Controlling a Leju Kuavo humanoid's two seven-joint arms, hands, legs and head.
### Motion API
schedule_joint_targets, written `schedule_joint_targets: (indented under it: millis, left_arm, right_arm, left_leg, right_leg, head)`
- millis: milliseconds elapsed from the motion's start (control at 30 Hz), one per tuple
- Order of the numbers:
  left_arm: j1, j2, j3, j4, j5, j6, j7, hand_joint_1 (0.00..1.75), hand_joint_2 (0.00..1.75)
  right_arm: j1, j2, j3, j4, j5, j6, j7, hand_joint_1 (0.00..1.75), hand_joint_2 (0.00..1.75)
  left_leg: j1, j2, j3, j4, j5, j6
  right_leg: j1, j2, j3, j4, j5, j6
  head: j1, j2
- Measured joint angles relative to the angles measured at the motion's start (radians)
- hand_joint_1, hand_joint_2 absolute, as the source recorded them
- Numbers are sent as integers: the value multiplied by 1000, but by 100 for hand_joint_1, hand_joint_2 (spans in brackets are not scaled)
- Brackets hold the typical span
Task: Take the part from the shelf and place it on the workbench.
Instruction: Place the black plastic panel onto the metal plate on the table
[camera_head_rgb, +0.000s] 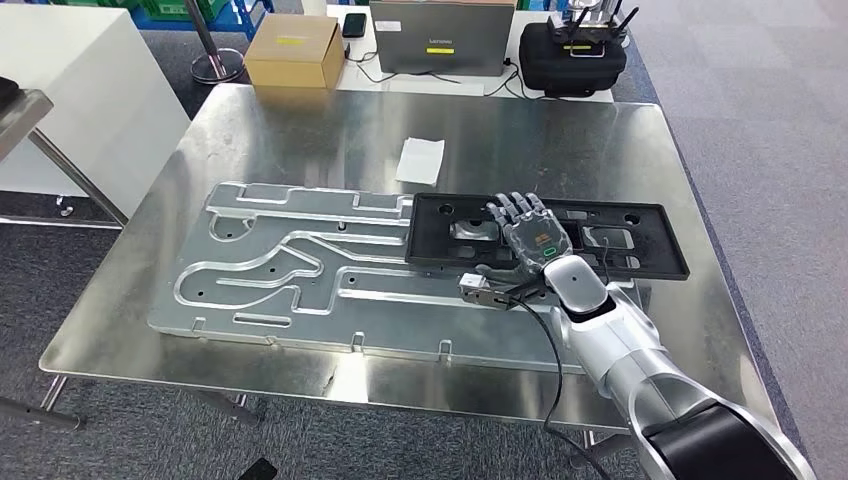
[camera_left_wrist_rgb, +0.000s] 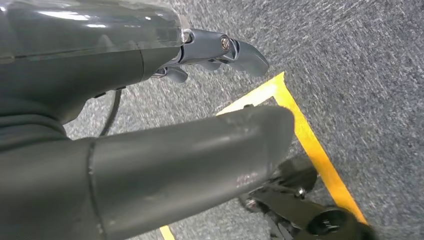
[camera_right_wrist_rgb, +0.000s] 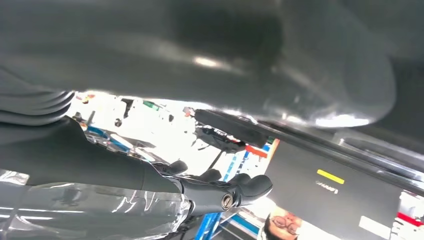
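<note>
The black part (camera_head_rgb: 548, 235) lies on the workbench (camera_head_rgb: 300, 130), partly overlapping the grooved metal plate (camera_head_rgb: 290, 265). My right hand (camera_head_rgb: 527, 233) hovers over it, fingers spread, gripping nothing. Lowering carelessly could knock it askew. My left hand (camera_left_wrist_rgb: 150, 125) hangs open over grey floor.

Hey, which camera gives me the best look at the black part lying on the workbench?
The head view: it shows the whole black part lying flat on the workbench, overlapping the metal plate, with the right hand hovering over it. The right wrist view gives just a blurred dark edge close up. The left wrist view looks at the floor.
</note>
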Motion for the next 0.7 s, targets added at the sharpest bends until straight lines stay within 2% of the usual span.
schedule_joint_targets:
  millis: [33, 67, 100, 133, 167, 233, 267, 367, 400, 433, 467, 533, 567, 600, 633, 667, 700]
  left_arm:
    - [0, 1, 0, 0, 4, -7, -1, 0, 0]
    - [1, 2, 0, 0, 8, -14, -2, 0, 0]
    - [2, 2, 0, 0, 10, -19, -2, 0, 0]
    - [2, 3, 0, 0, 13, -22, -3, 0, 0]
    - [1, 4, 0, 0, 15, -24, -4, 0, 0]
    - [-1, 5, 0, 0, 19, -25, -6, 0, 0]
    - [-2, 5, 0, 0, 20, -26, -6, 0, 0]
    - [-1, 6, 0, 0, 21, -30, -7, 0, 0]
    - [-2, 6, 0, 0, 22, -32, -6, 0, 0]
    - [-2, 5, 0, 0, 22, -35, -6, 0, 0]
    - [-3, 5, 0, 0, 22, -36, -6, 0, 0]
    - [-4, 5, 0, 0, 23, -39, -6, 0, 0]
    - [-4, 5, 0, 0, 23, -41, -6, 0, 0]
    - [-3, 5, 0, 0, 23, -42, -6, 0, 0]
    - [-3, 5, 0, 0, 23, -42, -6, 0, 0]
    - [-3, 5, 0, 0, 23, -43, -6, 0, 0]
    - [-4, 4, 0, 0, 23, -43, -6, 0, 0]
  right_arm:
    - [3, 0, 0, 0, 1, -1, 0, 0, 0]
    - [7, 0, 0, 0, 1, -1, 0, 0, 0]
    - [10, 0, 0, -1, 2, -1, -1, 0, 0]
    - [11, 0, 0, -2, 2, -1, -1, 0, 0]
    - [11, 0, 0, -4, 2, -1, -1, 0, 0]
    - [10, 0, 0, -8, 2, -2, -1, 0, 0]
    - [10, 0, -1, -10, 2, -3, -1, 0, 0]
    - [11, -2, -2, -10, 2, -5, -2, 0, 0]
    - [11, -4, -3, -10, 2, -5, -2, 0, 0]
    - [11, -6, -4, -10, 1, -5, -2, 0, 0]
    - [11, -7, -6, -10, 1, -5, -2, 0, 0]
    - [13, -8, -7, -10, 1, -5, -2, 0, 0]
    - [14, -9, -7, -10, 1, -5, -2, 0, 0]
    - [15, -10, -7, -10, 1, -5, -3, 0, 0]
    - [16, -10, -8, -10, 1, -5, -3, 0, 0]
    - [15, -10, -8, -10, 1, -5, -3, 0, 0]
    - [13, -10, -8, -12, 1, -6, -3, 0, 0]
  left_leg:
    - [1, 0, -24, 58, -25, -4]
    - [2, 0, -36, 90, -32, -7]
    - [3, 0, -29, 81, -20, -9]
    - [6, 1, -4, 36, 8, -11]
    - [8, 1, 31, -33, 38, -12]
    - [7, 0, 83, -137, 76, -8]
    - [5, -2, 90, -157, 82, -3]
    - [2, -2, 80, -160, 97, 21]
    - [4, -1, 76, -164, 105, 30]
    - [5, 1, 69, -168, 114, 38]
    - [6, 3, 61, -170, 123, 44]
    - [5, 4, 37, -170, 140, 48]
    - [5, 4, 25, -170, 149, 48]
    - [4, 4, 12, -170, 159, 47]
    - [4, 4, 0, -170, 168, 45]
    - [4, 3, -10, -170, 178, 43]
    - [3, 3, -18, -169, 187, 41]
  right_leg:
    - [0, 0, -2, 2, 0, 0]
    - [0, 0, -5, 4, 0, 0]
    - [-1, 0, -8, 9, 0, 0]
    - [-2, 0, -12, 14, -1, 1]
    - [-2, 0, -16, 21, -2, 4]
    - [0, 2, -27, 35, -3, 14]
    - [1, 3, -31, 39, -1, 21]
    - [0, 4, -39, 39, 6, 42]
    - [-2, 4, -45, 50, -9, 47]
    - [-3, 4, -57, 80, -40, 52]
    - [-5, 4, -75, 130, -84, 57]
    - [-6, 4, -116, 259, -167, 64]
    - [-6, 4, -123, 302, -184, 65]
    - [-5, 4, -113, 312, -179, 65]
    - [-5, 4, -84, 287, -158, 62]
    - [-4, 4, -39, 230, -131, 56]
    - [-1, 4, 15, 157, -117, 48]
  head:
    - [-1, 0]
    - [-1, 0]
    - [-1, 0]
    - [-2, 0]
    - [-2, 0]
    - [-2, 0]
    - [-2, 0]
    - [-1, 0]
    - [0, 0]
    - [2, 0]
    - [4, 0]
    - [6, 0]
    - [6, 0]
    - [6, 0]
    - [6, 0]
    - [6, 0]
    - [6, 0]
